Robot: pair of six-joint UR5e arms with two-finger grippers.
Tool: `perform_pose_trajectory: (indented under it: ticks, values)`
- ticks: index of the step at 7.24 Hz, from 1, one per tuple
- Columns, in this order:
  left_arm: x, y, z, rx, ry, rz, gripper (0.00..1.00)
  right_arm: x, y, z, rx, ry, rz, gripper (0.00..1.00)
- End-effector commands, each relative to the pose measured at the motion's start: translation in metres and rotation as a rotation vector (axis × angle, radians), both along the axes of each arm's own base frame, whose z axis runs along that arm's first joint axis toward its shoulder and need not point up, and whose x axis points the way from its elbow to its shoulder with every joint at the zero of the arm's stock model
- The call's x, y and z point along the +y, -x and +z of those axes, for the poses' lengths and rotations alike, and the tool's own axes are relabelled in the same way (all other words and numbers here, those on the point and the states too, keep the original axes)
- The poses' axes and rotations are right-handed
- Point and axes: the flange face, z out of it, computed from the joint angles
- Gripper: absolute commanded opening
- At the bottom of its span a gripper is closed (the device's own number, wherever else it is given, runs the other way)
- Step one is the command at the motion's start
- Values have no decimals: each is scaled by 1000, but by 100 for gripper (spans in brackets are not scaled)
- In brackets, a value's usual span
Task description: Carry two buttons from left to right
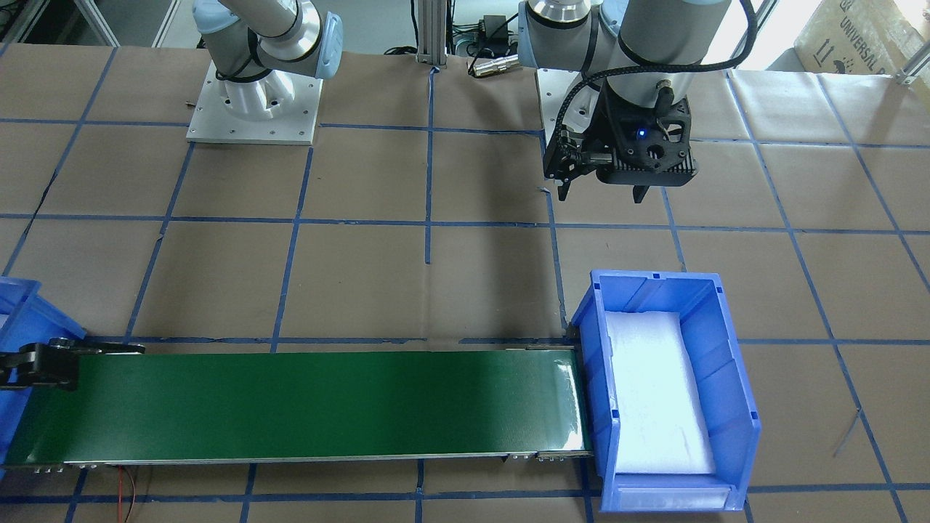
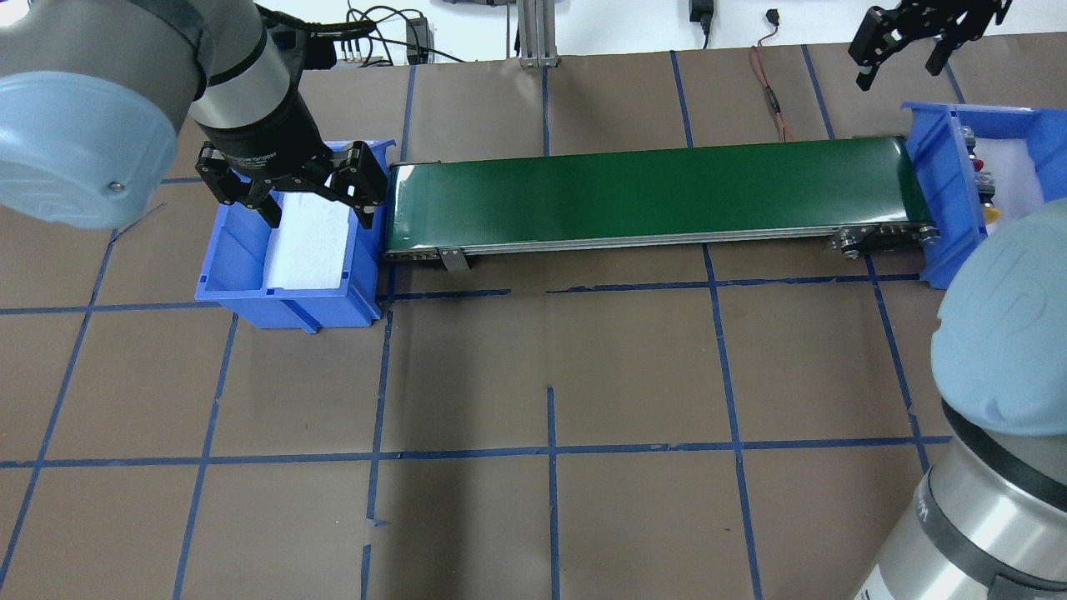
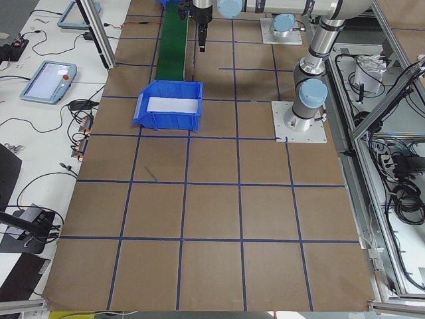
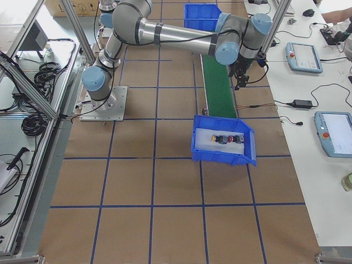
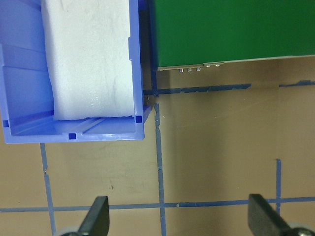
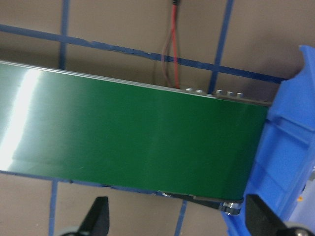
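Both arms hang with jaws spread wide, the left gripper [image 2: 321, 218] hovering mid-bench and the right gripper [image 2: 899, 73] stretched toward the bench's far edge.

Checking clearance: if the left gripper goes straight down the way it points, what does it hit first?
The left gripper would likely meet the paper-covered table, beside the blue bin, not in it.

Workcell desk [image 3: 212, 219] covered in brown paper, gridded with blue tape lines [image 2: 550, 450].
Aluminium frame posts [image 3: 93, 30] stand along its edges. A white side bench [image 4: 330, 187] beside it carries teach pendants [image 4: 301, 57] and loose black cables, under bright, even light.
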Motion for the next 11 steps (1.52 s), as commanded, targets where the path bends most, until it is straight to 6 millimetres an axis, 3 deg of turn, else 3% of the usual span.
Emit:
perform_pose_trajectory:
  ticks: [1, 2, 3, 4, 5, 8, 11]
  values:
    - [0, 0, 0, 0, 0, 0, 100, 61, -99, 25, -8, -31, 92, 96]
    - [0, 0, 0, 0, 0, 0, 100, 96, -132, 25, -2, -45, 32, 96]
    - [0, 0, 0, 0, 0, 0, 100, 136, -153, 40, 2, -24, -10, 97]
    - [0, 0, 0, 0, 0, 0, 100, 159, -156, 46, -54, -27, -30, 99]
    - [-1, -1, 0, 2, 1, 2, 100, 163, -158, 58, -74, 1, -63, 99]
    - [1, 0, 0, -2, -1, 0, 100, 148, -158, 87, -65, 47, -126, 99]
    - [1, 0, 0, -3, -1, 0, 100, 149, -159, 79, -58, 10, -203, 100]
